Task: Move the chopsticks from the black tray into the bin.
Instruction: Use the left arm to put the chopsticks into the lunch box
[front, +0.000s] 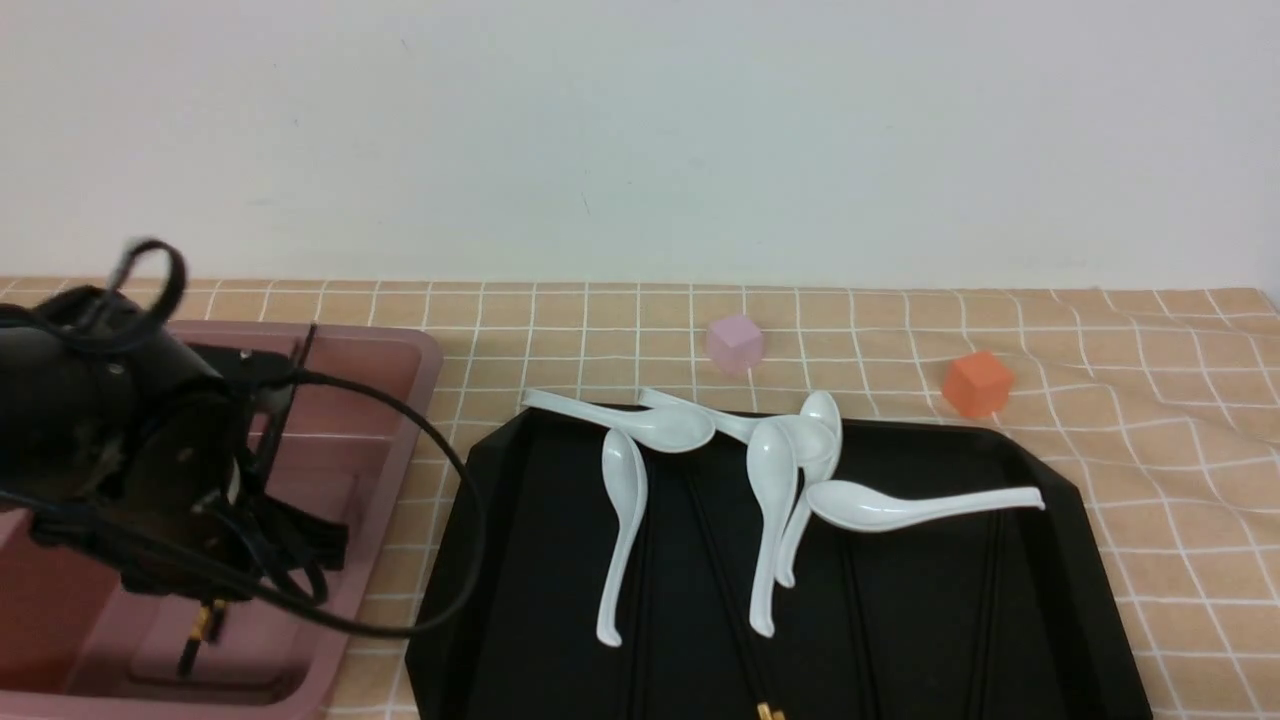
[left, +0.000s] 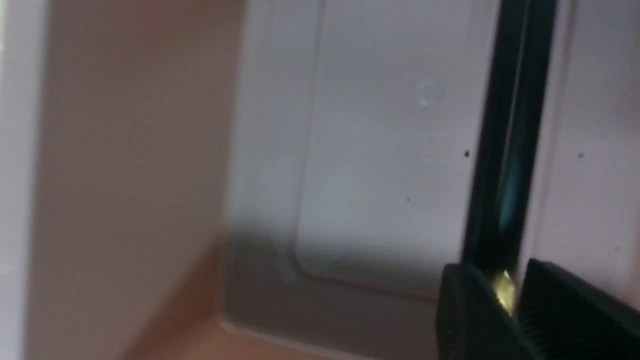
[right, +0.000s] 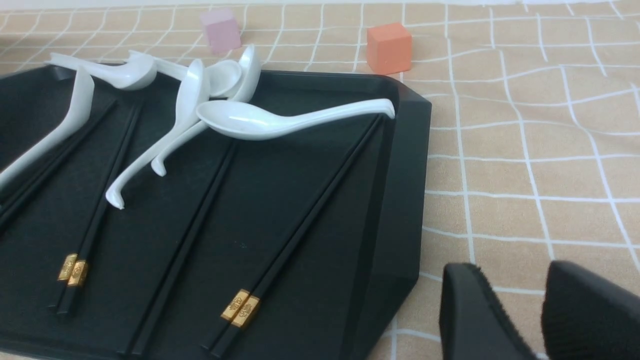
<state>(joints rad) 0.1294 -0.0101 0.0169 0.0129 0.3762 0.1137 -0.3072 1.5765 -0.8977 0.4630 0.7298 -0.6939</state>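
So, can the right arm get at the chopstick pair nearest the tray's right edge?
Probably yes. The right end effector is open and empty just off the black tray, and the gold-banded end of the chopstick pair lies bare nearby; a white spoon sits only at the far tip.

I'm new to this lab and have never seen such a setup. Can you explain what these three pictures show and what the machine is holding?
It is a robot with two arms, each ending in a gripper. The wide picture looks forward from between the arms; the other two come from a camera on each wrist. On a checked cloth stand a pink bin, a black tray, a pink cube and an orange cube. The tray holds white soup spoons and several loose chopsticks. The left gripper is shut on a held pair of chopsticks, which reaches down into the bin. The right gripper is open and empty, over the cloth beside the tray.
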